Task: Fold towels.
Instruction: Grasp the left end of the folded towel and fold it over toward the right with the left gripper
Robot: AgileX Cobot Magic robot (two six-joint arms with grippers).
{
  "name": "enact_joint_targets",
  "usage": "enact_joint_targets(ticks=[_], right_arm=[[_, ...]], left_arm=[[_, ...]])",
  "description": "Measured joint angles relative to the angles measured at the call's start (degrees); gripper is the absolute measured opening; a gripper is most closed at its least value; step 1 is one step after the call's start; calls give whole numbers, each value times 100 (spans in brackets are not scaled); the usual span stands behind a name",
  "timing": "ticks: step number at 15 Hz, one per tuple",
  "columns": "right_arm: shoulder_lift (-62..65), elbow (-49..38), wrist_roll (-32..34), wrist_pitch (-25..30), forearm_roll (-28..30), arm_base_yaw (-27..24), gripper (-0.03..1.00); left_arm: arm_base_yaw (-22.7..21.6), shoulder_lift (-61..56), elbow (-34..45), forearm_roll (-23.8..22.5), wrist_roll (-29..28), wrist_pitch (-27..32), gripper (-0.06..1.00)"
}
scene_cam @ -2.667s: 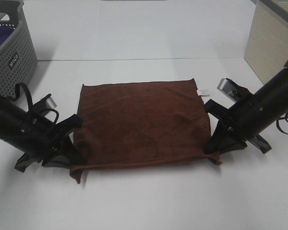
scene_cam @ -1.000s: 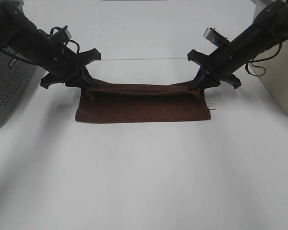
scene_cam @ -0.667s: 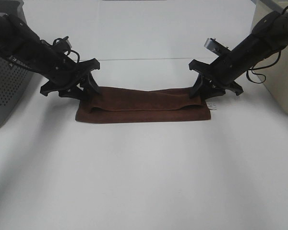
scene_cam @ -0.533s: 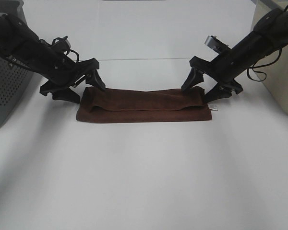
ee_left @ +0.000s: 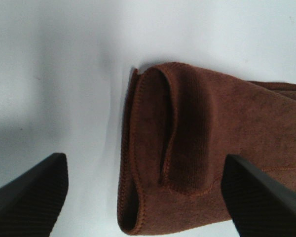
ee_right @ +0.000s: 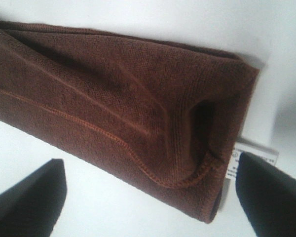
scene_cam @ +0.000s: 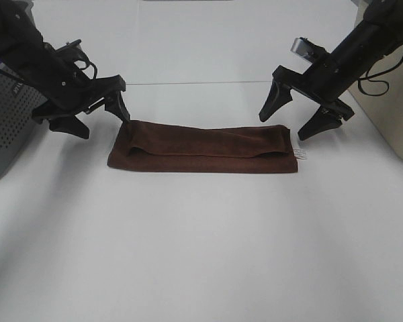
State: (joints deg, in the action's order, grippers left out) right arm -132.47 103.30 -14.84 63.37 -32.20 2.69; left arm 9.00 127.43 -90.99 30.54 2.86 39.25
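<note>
Basket point(scene_cam: 8, 137) well L of towel point(scene_cam: 201, 146).

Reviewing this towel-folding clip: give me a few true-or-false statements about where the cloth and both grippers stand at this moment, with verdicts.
1. The reddish-brown towel lies on the table folded into a long strip. True.
2. The left gripper is clamped on the towel's end. False: it is open and grips nothing.
3. A small white tag sticks out at the towel's end near the right gripper. True.
4. The right gripper is shut. False: its jaws are spread wide, clear of the cloth.
5. The grey basket stands at the right of the high view. False: it stands at the left edge.
</note>
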Motion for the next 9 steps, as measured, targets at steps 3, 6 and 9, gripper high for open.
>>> enact_joint_targets(ticks=[3,6,9], right_arm=[[-6,0,52,69,74,0,87],[-6,0,52,69,74,0,87],[0,0,52,69,74,0,87]], left_arm=[[0,258,-34,808,561,-17,80],[0,556,-286,1197,814,138,80],[0,819,-693,1215,837,481,78]])
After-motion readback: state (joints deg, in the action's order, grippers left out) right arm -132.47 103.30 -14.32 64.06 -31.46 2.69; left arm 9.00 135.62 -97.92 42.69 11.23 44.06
